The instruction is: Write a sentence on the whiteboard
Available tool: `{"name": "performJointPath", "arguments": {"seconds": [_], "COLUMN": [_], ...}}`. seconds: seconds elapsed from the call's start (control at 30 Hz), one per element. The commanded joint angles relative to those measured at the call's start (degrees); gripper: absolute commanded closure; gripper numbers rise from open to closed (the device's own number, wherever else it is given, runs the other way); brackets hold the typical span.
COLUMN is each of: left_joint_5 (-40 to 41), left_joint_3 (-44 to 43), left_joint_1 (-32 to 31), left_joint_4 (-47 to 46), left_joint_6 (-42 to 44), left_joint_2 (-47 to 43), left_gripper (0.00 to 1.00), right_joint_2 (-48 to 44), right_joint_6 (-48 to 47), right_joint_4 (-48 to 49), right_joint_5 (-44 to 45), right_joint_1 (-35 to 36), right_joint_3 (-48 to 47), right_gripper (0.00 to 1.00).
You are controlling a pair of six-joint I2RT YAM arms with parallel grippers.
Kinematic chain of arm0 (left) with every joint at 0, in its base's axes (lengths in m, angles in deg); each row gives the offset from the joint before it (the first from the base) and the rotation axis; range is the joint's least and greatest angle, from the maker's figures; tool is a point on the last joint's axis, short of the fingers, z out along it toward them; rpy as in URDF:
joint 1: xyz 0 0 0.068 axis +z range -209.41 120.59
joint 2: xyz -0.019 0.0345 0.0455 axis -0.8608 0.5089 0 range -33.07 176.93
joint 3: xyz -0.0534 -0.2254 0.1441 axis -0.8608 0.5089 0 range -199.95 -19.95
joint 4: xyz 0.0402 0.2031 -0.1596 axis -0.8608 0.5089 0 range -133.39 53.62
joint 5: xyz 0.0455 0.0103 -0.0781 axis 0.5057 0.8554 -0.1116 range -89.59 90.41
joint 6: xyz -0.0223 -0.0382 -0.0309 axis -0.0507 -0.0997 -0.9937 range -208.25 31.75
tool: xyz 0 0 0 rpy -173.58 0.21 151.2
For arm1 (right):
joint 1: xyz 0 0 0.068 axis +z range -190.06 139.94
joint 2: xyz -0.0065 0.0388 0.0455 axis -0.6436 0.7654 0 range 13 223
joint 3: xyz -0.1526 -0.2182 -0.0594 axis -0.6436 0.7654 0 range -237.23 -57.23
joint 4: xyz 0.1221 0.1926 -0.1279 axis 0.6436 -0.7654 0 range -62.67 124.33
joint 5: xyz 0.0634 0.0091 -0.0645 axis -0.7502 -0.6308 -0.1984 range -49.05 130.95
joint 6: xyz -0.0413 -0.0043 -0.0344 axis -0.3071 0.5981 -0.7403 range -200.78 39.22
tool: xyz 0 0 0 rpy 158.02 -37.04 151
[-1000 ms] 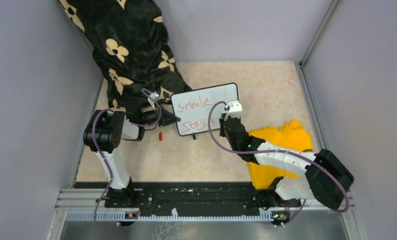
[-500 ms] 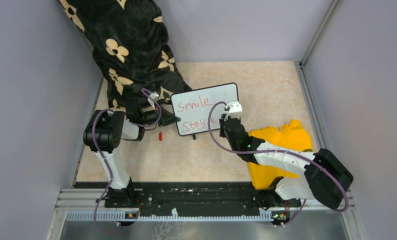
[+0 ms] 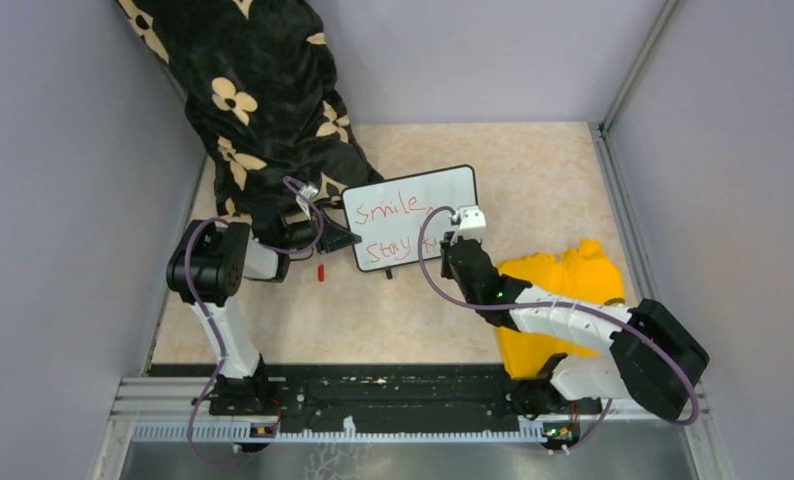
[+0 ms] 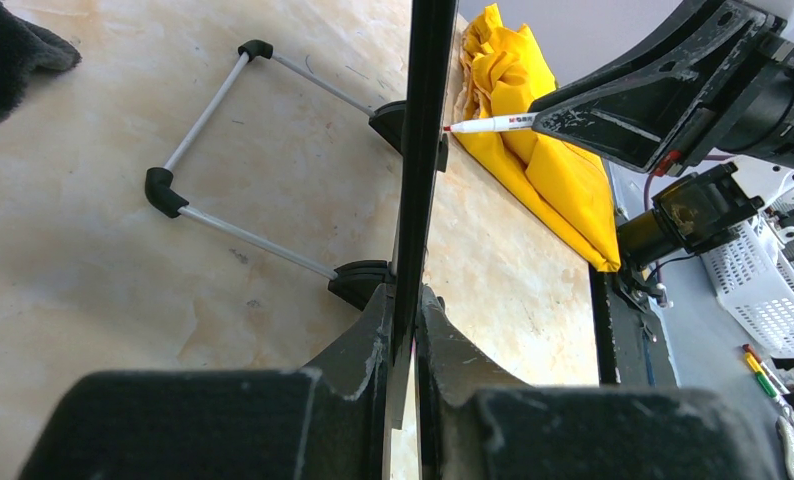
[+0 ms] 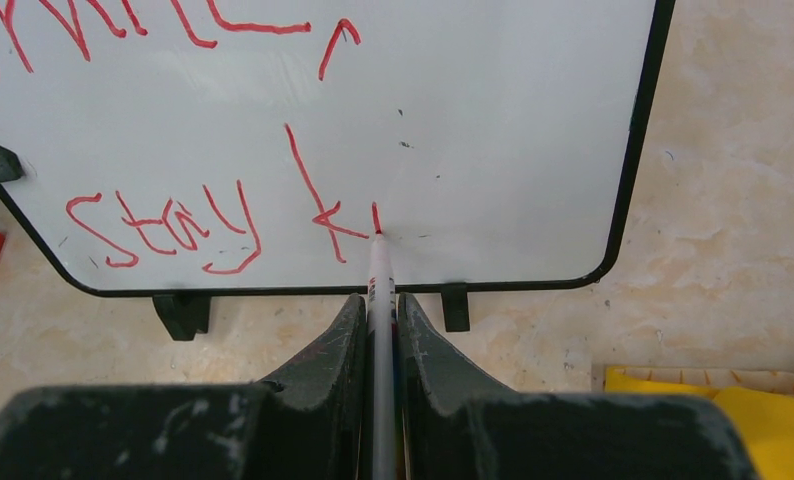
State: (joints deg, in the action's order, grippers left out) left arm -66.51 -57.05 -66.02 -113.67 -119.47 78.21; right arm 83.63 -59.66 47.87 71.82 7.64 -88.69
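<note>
The whiteboard [image 3: 410, 215] stands tilted on its wire stand, and my left gripper [image 4: 404, 295] is shut on its black left edge [image 4: 425, 150], seen edge-on. Red marker words, the sentence [image 5: 320, 215], read "Smile," above "Stay k" with a short stroke after the k. My right gripper [image 5: 380, 300] is shut on a white marker [image 5: 378, 280] whose red tip touches the board [image 5: 493, 120] at that stroke. From above, the right gripper [image 3: 448, 243] sits at the board's lower right and the left gripper [image 3: 338, 238] at its left edge.
A red marker cap [image 3: 321, 272] lies on the table below the board's left corner. A black floral cloth [image 3: 263, 90] hangs at the back left. A yellow cloth [image 3: 563, 280] lies under the right arm. Grey walls enclose the table.
The right gripper has shifted slightly right along the board, and a short new red stroke stands after the k. The left arm has not moved.
</note>
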Motion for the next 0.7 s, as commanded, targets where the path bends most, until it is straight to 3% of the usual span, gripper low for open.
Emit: {"name": "performJointPath", "arguments": {"seconds": [0.0, 0.67], "left_joint_5": [1.5, 1.4], "left_joint_3": [0.3, 0.2], "left_joint_1": [-0.8, -0.8], "left_joint_4": [5.9, 5.8], "left_joint_6": [1.4, 1.4], "left_joint_2": [1.4, 1.4], "left_gripper": [1.00, 1.00], "right_joint_2": [-3.6, -1.0], "right_joint_6": [-0.2, -1.3], "right_joint_4": [1.5, 2.7], "right_joint_5": [0.9, 1.4], "right_joint_1": [-0.6, -2.1], "right_joint_3": [-1.5, -3.6], "right_gripper": [1.00, 1.00]}}
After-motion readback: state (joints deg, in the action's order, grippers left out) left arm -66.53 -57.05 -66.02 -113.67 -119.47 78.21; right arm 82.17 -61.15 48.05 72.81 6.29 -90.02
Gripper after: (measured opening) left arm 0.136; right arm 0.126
